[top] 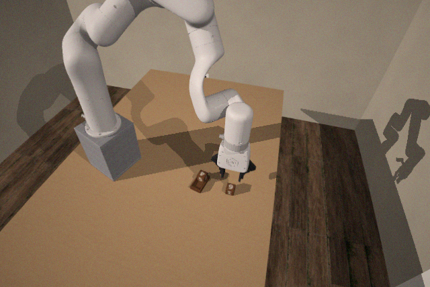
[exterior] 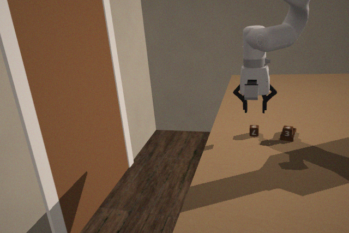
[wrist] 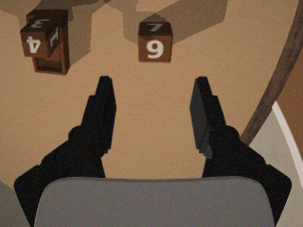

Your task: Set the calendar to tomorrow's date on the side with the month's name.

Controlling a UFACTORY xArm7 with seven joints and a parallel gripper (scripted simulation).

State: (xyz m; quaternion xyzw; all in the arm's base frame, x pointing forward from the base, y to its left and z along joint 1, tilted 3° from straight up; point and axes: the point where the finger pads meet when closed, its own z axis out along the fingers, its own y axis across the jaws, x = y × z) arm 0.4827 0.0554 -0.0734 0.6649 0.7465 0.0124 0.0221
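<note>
A small brown tray [top: 197, 187] [exterior: 293, 133] [wrist: 53, 63] lies on the tan table [top: 104, 228]. One brown number cube [top: 201, 175] [exterior: 286, 132] [wrist: 38, 33] stands in one end of the tray. In the exterior view it shows a 3, and in the wrist view a 4. A second cube [top: 230, 189] [exterior: 253, 130] [wrist: 155, 43] stands alone on the table beside the tray. It shows a 7 in the exterior view and a 6 or 9 on top. My gripper [top: 231, 177] [exterior: 254, 111] [wrist: 152, 91] hangs above the loose cube, fingers partly open and empty, pointing straight down.
The table's edge runs close beside the loose cube, with dark wood floor [top: 322, 207] [exterior: 157, 174] beyond it. The arm's grey base block [top: 109, 152] stands on the table well to the left of the tray in the top view.
</note>
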